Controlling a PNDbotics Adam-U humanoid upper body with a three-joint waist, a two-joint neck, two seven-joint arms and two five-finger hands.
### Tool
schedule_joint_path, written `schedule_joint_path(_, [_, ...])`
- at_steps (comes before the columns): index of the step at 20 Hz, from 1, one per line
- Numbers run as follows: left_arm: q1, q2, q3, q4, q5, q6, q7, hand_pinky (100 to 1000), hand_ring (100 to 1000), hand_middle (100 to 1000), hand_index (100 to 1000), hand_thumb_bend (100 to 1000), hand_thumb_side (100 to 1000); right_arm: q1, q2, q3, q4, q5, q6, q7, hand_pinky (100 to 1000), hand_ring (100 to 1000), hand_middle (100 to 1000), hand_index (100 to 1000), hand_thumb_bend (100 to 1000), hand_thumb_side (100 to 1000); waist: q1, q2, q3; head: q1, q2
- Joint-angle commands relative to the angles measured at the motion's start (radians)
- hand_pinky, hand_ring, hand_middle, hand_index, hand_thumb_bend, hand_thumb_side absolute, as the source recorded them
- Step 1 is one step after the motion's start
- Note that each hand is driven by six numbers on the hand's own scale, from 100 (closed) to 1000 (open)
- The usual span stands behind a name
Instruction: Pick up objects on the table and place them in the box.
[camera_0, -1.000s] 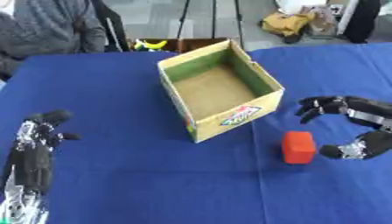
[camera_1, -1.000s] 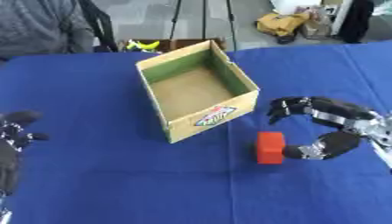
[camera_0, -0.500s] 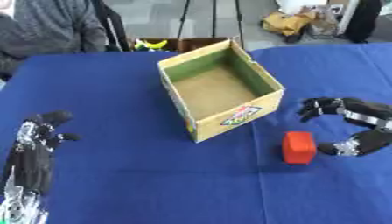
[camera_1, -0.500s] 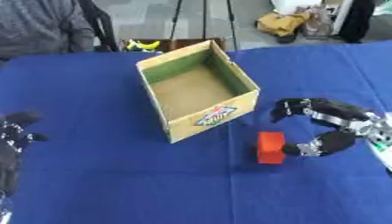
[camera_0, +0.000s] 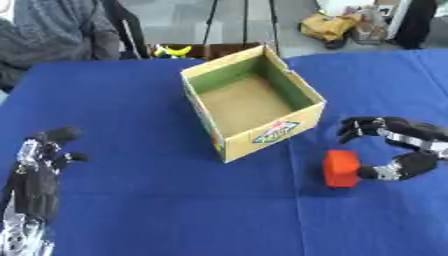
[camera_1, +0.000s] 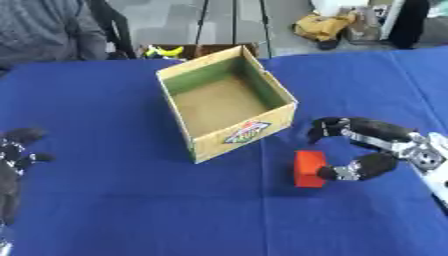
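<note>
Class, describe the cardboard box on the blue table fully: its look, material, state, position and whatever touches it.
The cardboard box is open-topped, tan cardboard with yellowish outer walls, green inner walls and a bare brown floor; nothing shows inside. A small colourful label marks its near wall. It stands upright, turned askew, on the blue tablecloth around mid-table. Nothing else touches it: the red block and the right robot hand lie apart, to its near right.

You have a blue cloth over the whole table, and beyond its far edge tripod legs stand on grey floor. A yellow bag lies further back, and a small yellow-green thing sits near the table's far edge.
</note>
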Motion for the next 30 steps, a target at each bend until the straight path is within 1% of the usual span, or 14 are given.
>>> schedule_joint_path(1, [-0.012, 0.017, -0.001, -0.017, 0.001, -0.001, -0.003, 542, 815, 644, 702, 100, 1000, -0.019, -0.012, -0.002, 0.005, 0.018, -0.007, -0.002, 791, 1000, 842, 825, 552, 944, -0.001, -0.015, 0.000, -0.003, 0.008])
schedule_joint_path(13, [-0.010, 0.014, -0.002, -0.018, 0.003, -0.001, -0.004, 542, 815, 644, 702, 100, 1000, -0.027, 0.004, 0.014, 0.038, 0.075, -0.026, -0.019, 792, 1000, 842, 830, 554, 961, 0.003, -0.014, 0.001, -0.007, 0.013])
schedule_joint_path(21, [-0.008, 0.013, -0.001, -0.017, 0.003, -0.002, -0.003, 542, 815, 644, 702, 100, 1000, -0.025, 0.010, 0.017, 0.048, 0.119, -0.037, -0.045, 793, 996, 841, 830, 544, 951, 0.003, -0.014, 0.001, -0.008, 0.015])
schedule_joint_path(25, [-0.007, 0.013, -0.001, -0.017, 0.003, -0.002, -0.003, 542, 815, 644, 702, 100, 1000, -0.024, 0.012, 0.017, 0.052, 0.145, -0.040, -0.066, 791, 991, 837, 815, 511, 925, 0.004, -0.014, 0.001, -0.009, 0.015])
schedule_joint_path(28, [-0.007, 0.013, -0.001, -0.017, 0.003, -0.002, -0.002, 542, 816, 643, 701, 100, 1000, -0.024, 0.014, 0.016, 0.056, 0.162, -0.037, -0.090, 785, 983, 826, 762, 458, 863, 0.004, -0.014, 0.001, -0.009, 0.015])
schedule_joint_path(29, [-0.007, 0.013, -0.001, -0.017, 0.004, -0.001, -0.002, 542, 816, 643, 701, 100, 1000, -0.024, 0.015, 0.016, 0.058, 0.168, -0.036, -0.099, 785, 983, 826, 760, 456, 860, 0.004, -0.014, 0.001, -0.009, 0.015])
schedule_joint_path(30, [-0.006, 0.012, -0.001, -0.017, 0.004, -0.002, -0.002, 542, 816, 643, 701, 100, 1000, -0.024, 0.015, 0.016, 0.059, 0.174, -0.034, -0.107, 782, 979, 820, 735, 442, 834, 0.004, -0.014, 0.001, -0.009, 0.016])
